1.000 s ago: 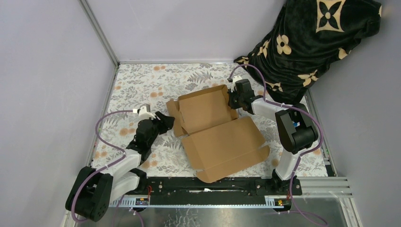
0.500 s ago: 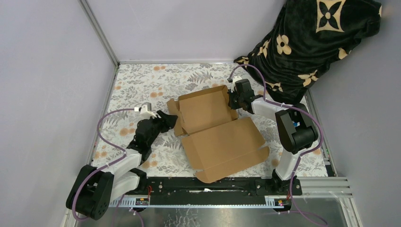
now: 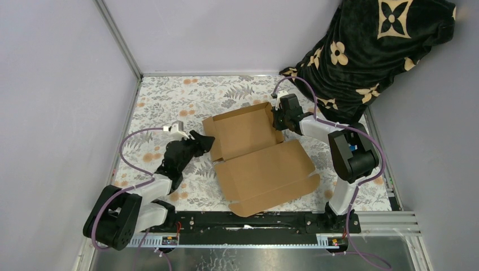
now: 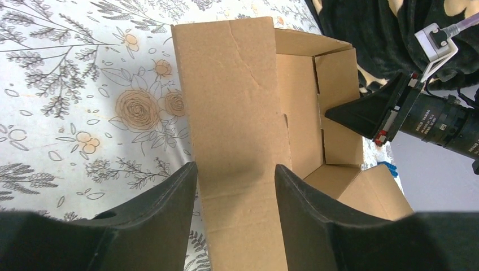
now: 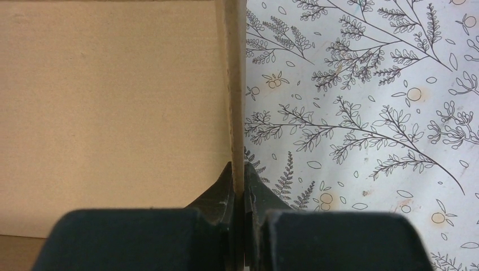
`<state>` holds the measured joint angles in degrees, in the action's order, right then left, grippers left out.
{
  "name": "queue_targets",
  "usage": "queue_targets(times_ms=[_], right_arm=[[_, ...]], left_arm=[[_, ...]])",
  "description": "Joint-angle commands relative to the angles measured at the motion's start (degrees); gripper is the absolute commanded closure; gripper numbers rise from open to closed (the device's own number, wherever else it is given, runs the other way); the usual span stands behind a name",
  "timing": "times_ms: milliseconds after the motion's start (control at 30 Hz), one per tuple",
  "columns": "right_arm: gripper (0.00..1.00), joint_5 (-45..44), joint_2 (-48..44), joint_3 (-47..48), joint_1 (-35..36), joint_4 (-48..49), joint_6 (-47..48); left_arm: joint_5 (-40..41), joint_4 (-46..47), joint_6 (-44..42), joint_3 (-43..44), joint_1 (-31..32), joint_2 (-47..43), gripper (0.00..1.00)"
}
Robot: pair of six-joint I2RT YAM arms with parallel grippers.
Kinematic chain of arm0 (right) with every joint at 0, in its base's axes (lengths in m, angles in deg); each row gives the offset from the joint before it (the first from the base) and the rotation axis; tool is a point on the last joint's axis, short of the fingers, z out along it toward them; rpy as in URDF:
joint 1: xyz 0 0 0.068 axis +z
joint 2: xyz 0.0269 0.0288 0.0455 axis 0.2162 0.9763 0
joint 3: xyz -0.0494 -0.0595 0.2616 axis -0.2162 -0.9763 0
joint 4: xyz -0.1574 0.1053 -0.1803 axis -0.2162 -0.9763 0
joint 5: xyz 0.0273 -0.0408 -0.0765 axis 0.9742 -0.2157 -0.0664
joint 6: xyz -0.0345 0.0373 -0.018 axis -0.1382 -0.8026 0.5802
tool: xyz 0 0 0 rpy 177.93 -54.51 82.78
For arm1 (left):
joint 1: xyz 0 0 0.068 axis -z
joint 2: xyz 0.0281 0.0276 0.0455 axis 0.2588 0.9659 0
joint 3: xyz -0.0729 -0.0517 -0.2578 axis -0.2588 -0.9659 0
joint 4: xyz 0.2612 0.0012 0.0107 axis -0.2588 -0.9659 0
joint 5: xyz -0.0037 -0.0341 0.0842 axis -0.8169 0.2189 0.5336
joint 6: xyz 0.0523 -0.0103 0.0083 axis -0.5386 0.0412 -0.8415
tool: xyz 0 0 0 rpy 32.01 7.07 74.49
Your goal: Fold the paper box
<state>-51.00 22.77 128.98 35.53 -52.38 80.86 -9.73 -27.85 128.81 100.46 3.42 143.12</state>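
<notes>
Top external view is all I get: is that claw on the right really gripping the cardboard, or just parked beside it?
Observer: Gripping. The right wrist view shows the right gripper pinched shut on a thin upright edge of the paper box.
Visitor: And the claw on the left?
Observer: The left gripper is open. Its wrist view shows a raised cardboard panel between the parted jaws; I cannot tell whether they touch it.

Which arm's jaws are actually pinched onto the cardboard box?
The right arm: its jaws are shut on the paper box's upright side wall. The left arm's jaws stand open at the opposite wall.
</notes>
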Motion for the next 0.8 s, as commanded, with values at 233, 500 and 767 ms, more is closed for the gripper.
queue_targets(times_ms=[233, 500, 767], right_arm=[[1.00, -2.0, 2.6, -0.1, 2.3, -4.3, 0.0], [1.00, -2.8, 2.7, -0.1, 2.6, -4.5, 0.1], [1.00, -6.3, 2.2, 0.5, 3.7, -5.8, -0.1]], left_arm=[[0.7, 6.1, 0.1, 4.2, 4.3, 5.9, 0.41], [3.3, 1.8, -1.7, 6.6, 6.9, 7.6, 0.42], [8.5, -7.0, -4.9, 10.6, 10.2, 8.9, 0.42]])
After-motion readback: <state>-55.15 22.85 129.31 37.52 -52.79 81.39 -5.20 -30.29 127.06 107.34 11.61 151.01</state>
